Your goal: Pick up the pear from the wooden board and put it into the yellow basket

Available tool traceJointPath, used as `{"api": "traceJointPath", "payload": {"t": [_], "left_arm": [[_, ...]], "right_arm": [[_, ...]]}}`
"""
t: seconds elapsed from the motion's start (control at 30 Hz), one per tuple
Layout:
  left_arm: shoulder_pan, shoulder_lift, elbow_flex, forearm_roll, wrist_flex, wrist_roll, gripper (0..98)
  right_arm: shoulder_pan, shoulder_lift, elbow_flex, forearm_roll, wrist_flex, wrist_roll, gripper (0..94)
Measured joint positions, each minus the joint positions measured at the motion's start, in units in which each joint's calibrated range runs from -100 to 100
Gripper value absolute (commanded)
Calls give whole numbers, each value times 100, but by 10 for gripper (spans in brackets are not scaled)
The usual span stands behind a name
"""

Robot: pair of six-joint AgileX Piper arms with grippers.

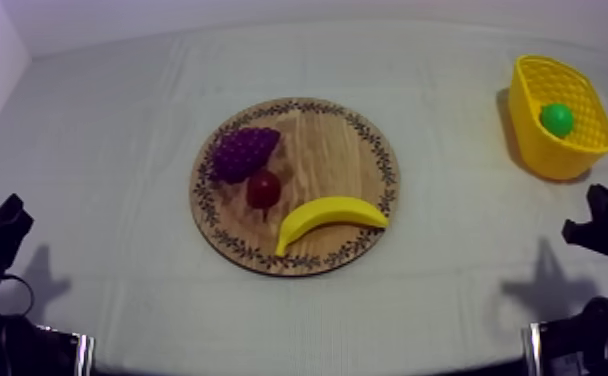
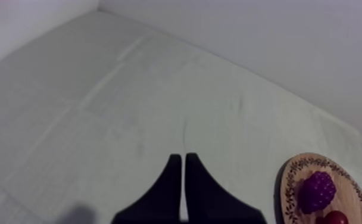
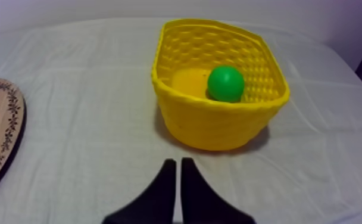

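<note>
The green pear lies inside the yellow basket at the far right of the table; from the right wrist it shows as a round green fruit on the basket floor. The round wooden board in the middle carries the other fruit. My left gripper hovers well above the table at the left edge, its fingers together as a narrow wedge over bare cloth. Raised above the table at the right, my right gripper is shut on nothing, a short way in front of the basket.
On the board lie a purple bunch of grapes, a small red fruit and a yellow banana. The board's rim shows beside the right gripper. Grapes and the red fruit show beyond the left gripper.
</note>
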Motion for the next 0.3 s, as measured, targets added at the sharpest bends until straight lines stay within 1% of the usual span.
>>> {"api": "traceJointPath", "payload": {"t": [0.3], "left_arm": [[0,0,0,0,0,0,1]], "right_arm": [[0,0,0,0,-17,13,4]]}}
